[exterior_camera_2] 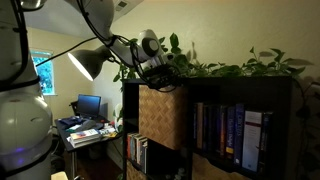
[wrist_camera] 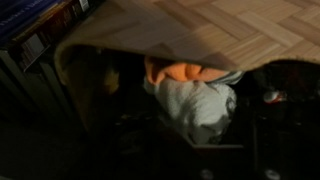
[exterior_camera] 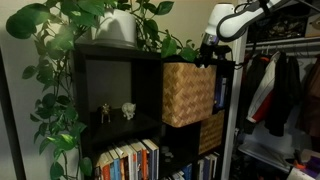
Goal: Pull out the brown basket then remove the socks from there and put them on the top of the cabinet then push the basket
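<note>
The brown basket [exterior_camera: 187, 93] of tan checkered wicker sticks out of the cabinet's [exterior_camera: 110, 85] upper compartment; it also shows in an exterior view [exterior_camera_2: 160, 115]. My gripper [exterior_camera: 208, 58] hangs just over the basket's top rim, as it does in an exterior view [exterior_camera_2: 155, 72]. In the wrist view the wicker wall [wrist_camera: 210, 30] fills the top, and a grey and orange bundle of socks [wrist_camera: 195, 98] lies close under the camera in the dark interior. My fingers are lost in shadow, so I cannot tell whether they grip the socks.
A leafy plant [exterior_camera: 70, 40] and a white pot [exterior_camera: 118, 28] stand on the cabinet top. A smaller darker basket [exterior_camera: 211, 130] sits below, next to books [exterior_camera: 130, 160]. A clothes rack with garments [exterior_camera: 280, 90] stands beside the cabinet. A desk with a monitor [exterior_camera_2: 88, 105] is behind.
</note>
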`<move>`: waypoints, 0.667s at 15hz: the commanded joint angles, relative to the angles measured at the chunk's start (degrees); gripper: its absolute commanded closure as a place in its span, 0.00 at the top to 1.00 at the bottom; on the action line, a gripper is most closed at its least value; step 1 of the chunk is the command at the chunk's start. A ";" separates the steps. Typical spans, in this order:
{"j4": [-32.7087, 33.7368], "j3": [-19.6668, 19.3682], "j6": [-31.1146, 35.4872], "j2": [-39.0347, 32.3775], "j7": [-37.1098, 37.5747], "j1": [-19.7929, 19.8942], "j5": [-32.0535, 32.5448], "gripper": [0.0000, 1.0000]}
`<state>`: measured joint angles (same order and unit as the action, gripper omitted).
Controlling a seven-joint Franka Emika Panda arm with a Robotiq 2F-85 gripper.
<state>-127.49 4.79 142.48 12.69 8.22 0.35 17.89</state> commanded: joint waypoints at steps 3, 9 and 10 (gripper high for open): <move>-0.70 0.26 0.46 1.54 1.20 0.26 0.26 0.28; 0.42 0.33 -4.58 4.49 -0.37 -0.38 -1.69 0.10; 0.82 0.50 -5.76 5.08 -0.23 -0.25 -1.33 0.11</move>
<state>-127.31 4.88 141.11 14.62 8.18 0.18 17.23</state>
